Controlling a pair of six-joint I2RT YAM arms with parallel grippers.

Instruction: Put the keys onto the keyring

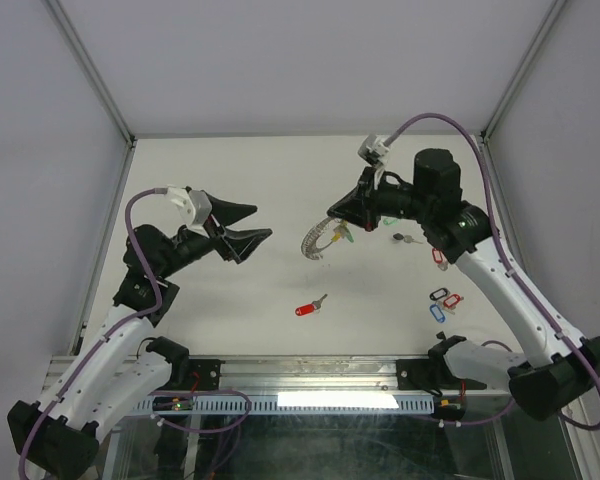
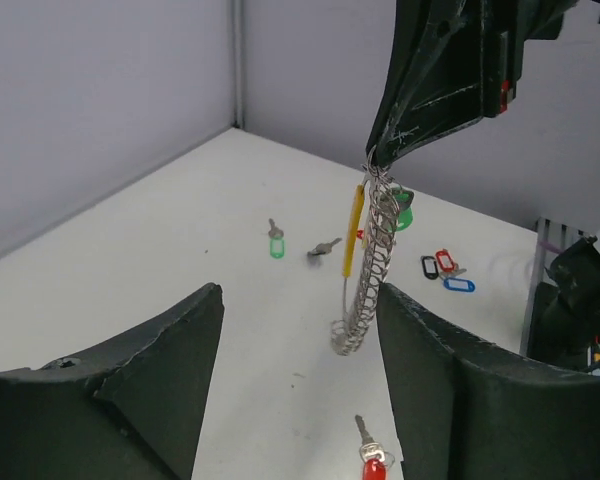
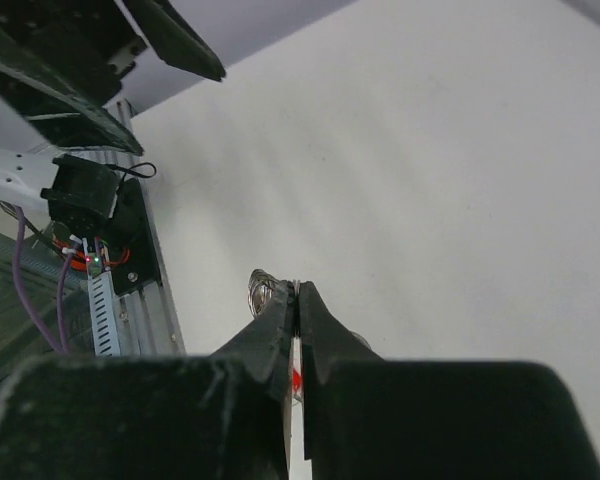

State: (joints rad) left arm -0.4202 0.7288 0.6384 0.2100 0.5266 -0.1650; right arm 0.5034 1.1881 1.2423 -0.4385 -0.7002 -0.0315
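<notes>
My right gripper (image 1: 342,214) is shut on the top of the keyring (image 1: 316,242), a silvery coiled wire loop that hangs from it above the table. In the left wrist view the keyring (image 2: 368,270) hangs with a yellow-tagged key (image 2: 353,228) and a green tag (image 2: 404,215) beside it. In the right wrist view the shut gripper (image 3: 297,292) pinches the wire, with the coil (image 3: 261,293) showing at its left. My left gripper (image 1: 260,222) is open and empty, left of the keyring, and its fingers (image 2: 160,350) frame the loop. A red-tagged key (image 1: 308,308) lies on the table.
More keys lie on the table: a green-tagged one (image 2: 275,243), a bare-looking one (image 2: 325,247), and black, red and blue tags (image 1: 445,300) at the right, plus a red tag (image 1: 440,257). Grey walls enclose the table (image 1: 230,180).
</notes>
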